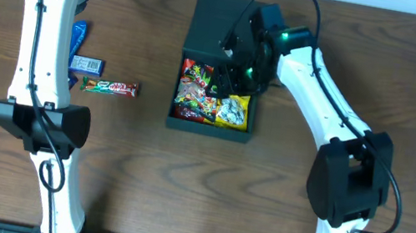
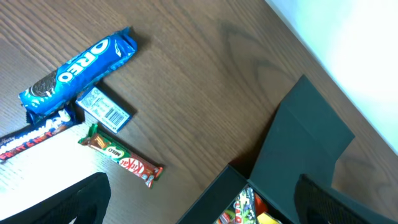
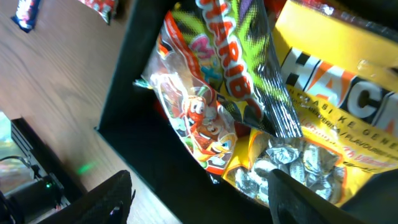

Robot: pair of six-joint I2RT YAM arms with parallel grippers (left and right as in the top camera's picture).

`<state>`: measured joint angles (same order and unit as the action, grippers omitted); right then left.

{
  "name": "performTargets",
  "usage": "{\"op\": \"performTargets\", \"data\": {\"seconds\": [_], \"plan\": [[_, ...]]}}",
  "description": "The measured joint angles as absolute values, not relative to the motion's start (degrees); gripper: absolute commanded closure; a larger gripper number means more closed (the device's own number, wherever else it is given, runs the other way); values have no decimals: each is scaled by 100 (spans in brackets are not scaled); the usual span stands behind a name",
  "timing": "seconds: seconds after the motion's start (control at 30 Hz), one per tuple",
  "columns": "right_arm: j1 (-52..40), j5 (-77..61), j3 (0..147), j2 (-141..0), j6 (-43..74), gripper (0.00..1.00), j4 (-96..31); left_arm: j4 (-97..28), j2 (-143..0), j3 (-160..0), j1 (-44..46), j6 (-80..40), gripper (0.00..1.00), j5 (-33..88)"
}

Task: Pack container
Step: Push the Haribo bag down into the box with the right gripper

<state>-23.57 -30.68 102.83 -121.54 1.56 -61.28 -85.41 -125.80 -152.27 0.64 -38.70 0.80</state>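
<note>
Dark wood table [image 1: 263, 193]: open container [image 1: 210, 129] sits centre-back. Well left of it, snack cluster: Oreo pack [image 2: 78, 71], small barcoded packet [image 2: 104, 109] just beside, KitKat bar [image 2: 121, 155] near, dark wrapped bar [image 2: 34, 134] at edge.

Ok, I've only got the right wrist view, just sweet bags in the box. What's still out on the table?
Observer: Left of the container, a KitKat bar, an Oreo pack and a small barcoded packet lie on the table.
Operator: Is the lid in the way?
Observer: No, the lid is open, swung back behind the container.
Operator: And the left gripper?
Observer: The left gripper is open, holding nothing.
</note>
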Motion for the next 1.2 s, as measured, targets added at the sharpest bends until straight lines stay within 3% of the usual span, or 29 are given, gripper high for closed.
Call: {"op": "performTargets", "data": {"seconds": [0.2, 0.57, 1.0, 1.2], "plan": [[-2357, -3347, 9797, -12154, 604, 36, -5404, -8541, -12580, -15227, 64, -3870, 5, 62], [-2357, -3500, 9452, -12154, 1835, 33, -4906, -8527, -12580, -15227, 62, -3870, 5, 62], [-2580, -3533, 9063, -12156, 2421, 33, -4156, -8527, -12580, -15227, 62, -3870, 5, 60], [-2523, -4018, 9052, -12156, 2847, 48, -4134, -8525, -12580, -15227, 64, -3870, 4, 60]]}}
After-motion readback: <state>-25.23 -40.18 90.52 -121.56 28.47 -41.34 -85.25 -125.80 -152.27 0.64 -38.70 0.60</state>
